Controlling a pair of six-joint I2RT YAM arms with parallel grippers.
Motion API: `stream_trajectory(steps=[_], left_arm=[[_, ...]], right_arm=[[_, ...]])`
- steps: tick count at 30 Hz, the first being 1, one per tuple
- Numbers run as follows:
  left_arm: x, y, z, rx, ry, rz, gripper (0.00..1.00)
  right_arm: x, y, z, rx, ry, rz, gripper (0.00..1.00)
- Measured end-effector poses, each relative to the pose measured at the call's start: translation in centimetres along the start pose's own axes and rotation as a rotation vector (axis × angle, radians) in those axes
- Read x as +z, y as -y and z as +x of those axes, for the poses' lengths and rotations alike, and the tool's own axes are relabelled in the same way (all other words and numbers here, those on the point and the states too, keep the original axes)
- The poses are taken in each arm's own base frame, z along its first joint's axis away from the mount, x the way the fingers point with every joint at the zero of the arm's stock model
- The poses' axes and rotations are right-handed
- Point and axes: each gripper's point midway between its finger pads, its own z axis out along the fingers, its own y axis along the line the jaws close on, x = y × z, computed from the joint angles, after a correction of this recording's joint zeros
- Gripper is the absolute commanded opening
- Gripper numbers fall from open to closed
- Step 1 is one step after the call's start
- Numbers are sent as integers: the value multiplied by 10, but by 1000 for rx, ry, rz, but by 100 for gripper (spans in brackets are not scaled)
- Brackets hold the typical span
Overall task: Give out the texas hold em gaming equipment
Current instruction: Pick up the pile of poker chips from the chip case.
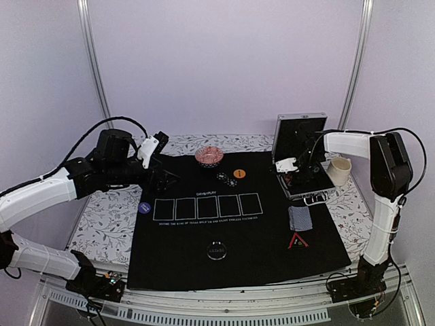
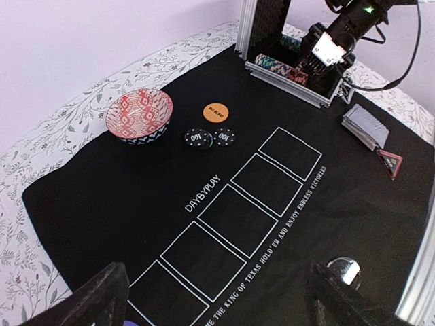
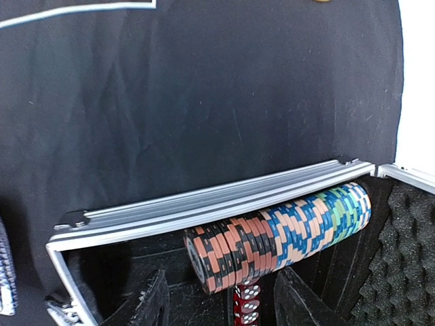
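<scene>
A row of striped poker chips, black-red, blue and teal, lies on edge inside the open silver case. My right gripper is down in the case, open, its fingers either side of the row's black-red end, with red dice between them. On the black mat lie two black chips, an orange button, a blue button, a black button, a deck of cards and a red-edged triangle. My left gripper hovers wide open over the mat's left side, holding nothing.
A red patterned bowl sits at the mat's far edge. A cream cup stands right of the case, whose lid is upright. Five white rectangles mark the mat's middle. Floral cloth borders the mat.
</scene>
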Motion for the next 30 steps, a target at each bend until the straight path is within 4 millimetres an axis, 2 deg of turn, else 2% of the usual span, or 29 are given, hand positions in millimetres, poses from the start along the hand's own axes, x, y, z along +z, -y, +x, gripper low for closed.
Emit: stream_trajectory(steps=[6,10,17,23,30], left_arm=[[0,-2,0,-3,-1,-4,92],[0,-3,0,-4,-1,-6,92],[0,-3,0,-5,-1,-7,92],[0,-3,0,-5,-1,-4,92],[0,-3,0,-5,-1,-3,92]], right_arm=[[14,-3,7,-18,-31,-4,51],[16,-3,10,-25,-49,3,50],[16,-6,12,-46,-71,41,49],[13,-23,13,-58,-85,30,49],[13,-23,13,-65,-100,39,50]])
